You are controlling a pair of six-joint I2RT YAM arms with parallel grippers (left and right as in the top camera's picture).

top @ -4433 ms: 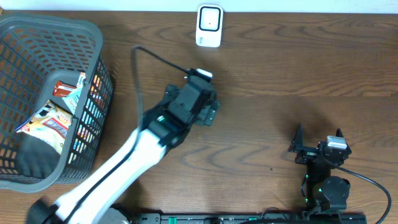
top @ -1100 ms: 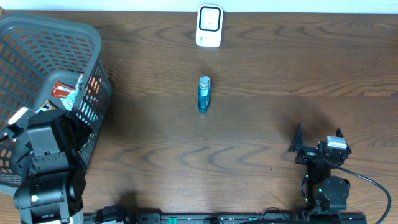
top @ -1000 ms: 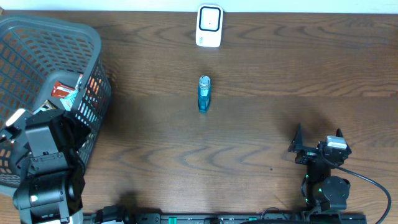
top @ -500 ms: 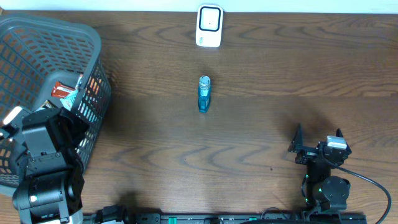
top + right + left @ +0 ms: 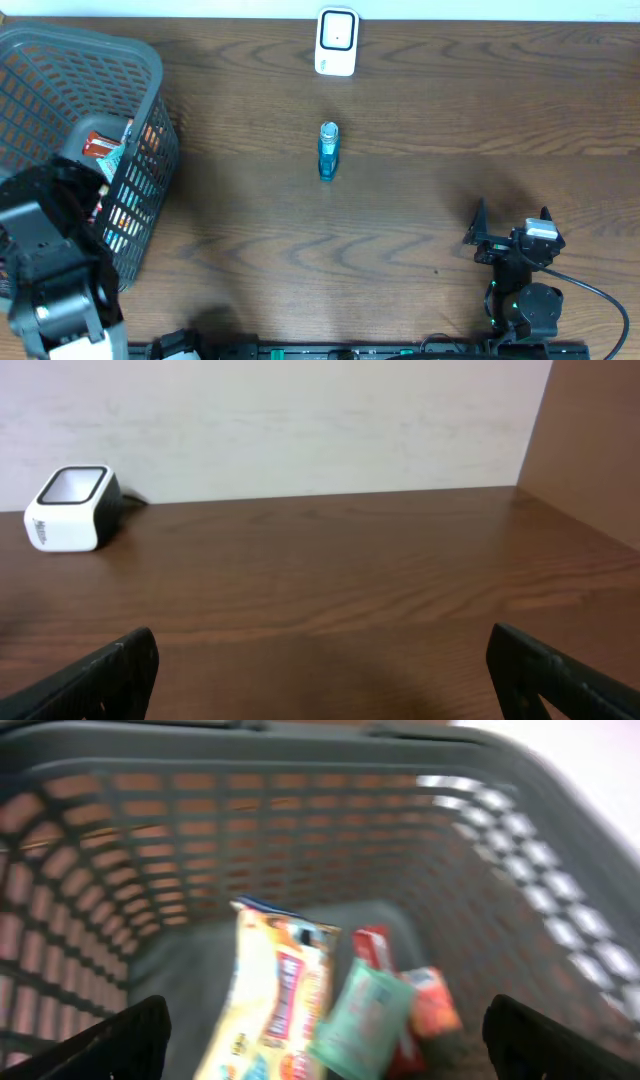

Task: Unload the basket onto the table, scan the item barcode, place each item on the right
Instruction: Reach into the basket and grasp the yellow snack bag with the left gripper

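Since the snack packet (image 5: 272,1010) lies on the floor of the basket (image 5: 300,815) against a green packet (image 5: 362,1020), the descent should be straight and centred on one packet only; left gripper (image 5: 325,1042) hangs above, jaws wide and empty; scanner (image 5: 337,41) stands well apart across the table (image 5: 450,120).

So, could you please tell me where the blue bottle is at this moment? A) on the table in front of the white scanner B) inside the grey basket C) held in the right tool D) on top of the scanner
A: the blue bottle lies on the bare table, a little in front of the white scanner and not touching it.
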